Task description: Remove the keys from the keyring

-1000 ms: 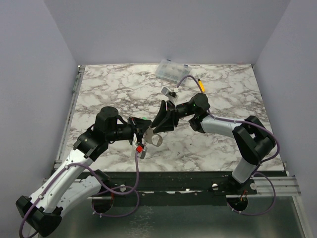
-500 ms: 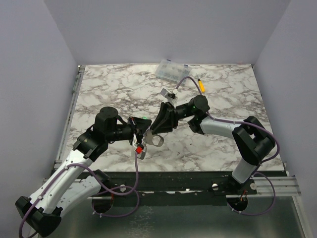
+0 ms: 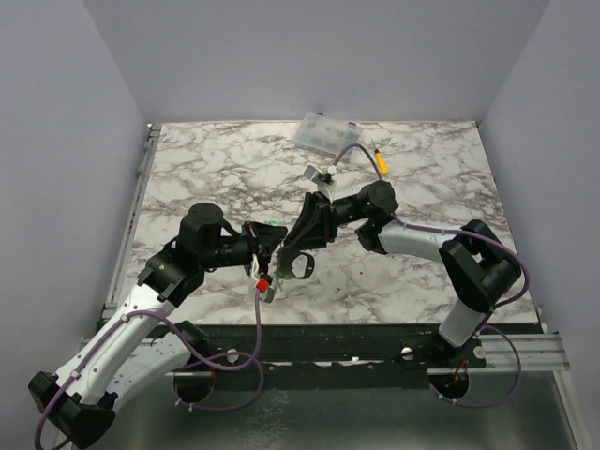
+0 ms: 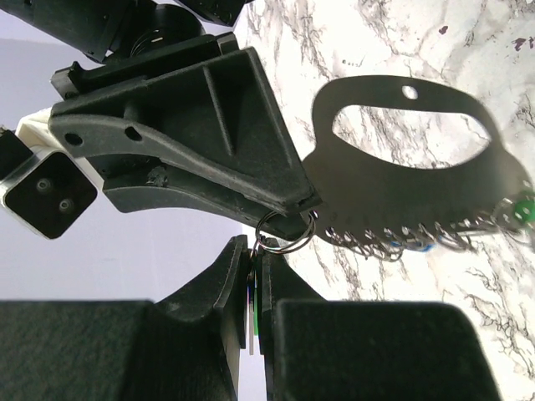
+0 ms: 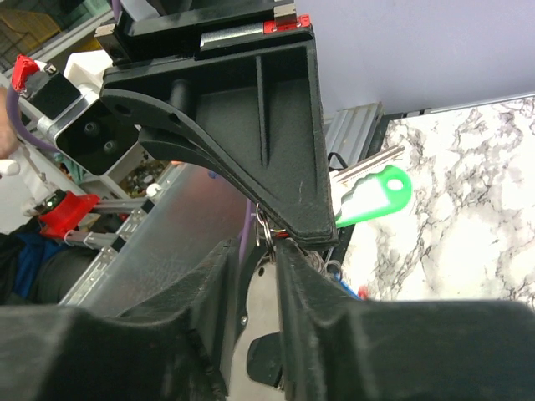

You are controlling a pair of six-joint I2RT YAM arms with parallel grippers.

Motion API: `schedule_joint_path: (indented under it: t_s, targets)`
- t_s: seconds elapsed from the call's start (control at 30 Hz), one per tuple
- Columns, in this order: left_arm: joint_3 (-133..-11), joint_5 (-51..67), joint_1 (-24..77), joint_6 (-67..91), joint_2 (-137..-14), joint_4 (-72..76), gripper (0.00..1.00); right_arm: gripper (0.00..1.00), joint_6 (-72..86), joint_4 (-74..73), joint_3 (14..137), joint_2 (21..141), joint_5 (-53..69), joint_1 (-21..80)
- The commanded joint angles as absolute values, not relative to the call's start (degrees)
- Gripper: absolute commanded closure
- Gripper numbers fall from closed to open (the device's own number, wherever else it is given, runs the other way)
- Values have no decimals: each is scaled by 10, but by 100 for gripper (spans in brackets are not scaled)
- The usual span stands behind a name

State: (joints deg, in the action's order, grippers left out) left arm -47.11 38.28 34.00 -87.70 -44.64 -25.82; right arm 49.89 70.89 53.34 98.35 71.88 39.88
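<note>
Metal threaded through metal is the matter in hand. One key (image 4: pixel 253 313), seen edge-on and its colour unclear, is clamped flat in the left pincer (image 4: pixel 255 259). Its split ring (image 4: pixel 284 234) sits right at the tips of the right pincer (image 5: pixel 261 255). The right jaws stand nearly together at the end of the keyring (image 4: pixel 401 196); whether they actually grip it cannot be told. Judgement: the step is to work that split ring off the keyring. It calls for a firm, steady hold on the plate by the right arm. The left should draw the key along the ring's own coil rather than straight away, and slowly, so that the wire does not bend and the grip does not slip. Snagging the neighbouring rings is the main risk. Condition of the item: the keyring is a flat grey-silver plate, D-shaped, with one long oval opening and a small hole beside it. It is held up between the two arms over the near middle of the marble surface (image 4: pixel 376 42). Small wire rings hang in a row from one edge, and the keys (image 4: pixel 522 209) on them show green and blue, too blurred to count.
</note>
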Motion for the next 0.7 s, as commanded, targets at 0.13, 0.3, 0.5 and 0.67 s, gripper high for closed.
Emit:
schedule_joint_path:
  t_s: [0.13,0.3,0.5,0.67]
  targets:
    - [-468,367,347,-875,-449,-247,100,99,473,685,545,976,700,405]
    - [-456,326,346,-841,-433,-248,100,99,416,618,531,936,686,402]
    - [-433,304,347,-815,-407,-249,100,99,446,626,525,927,662,392]
    - [-427,303,346,-805,-398,-249,98,99,459,636,526,930,656,393]
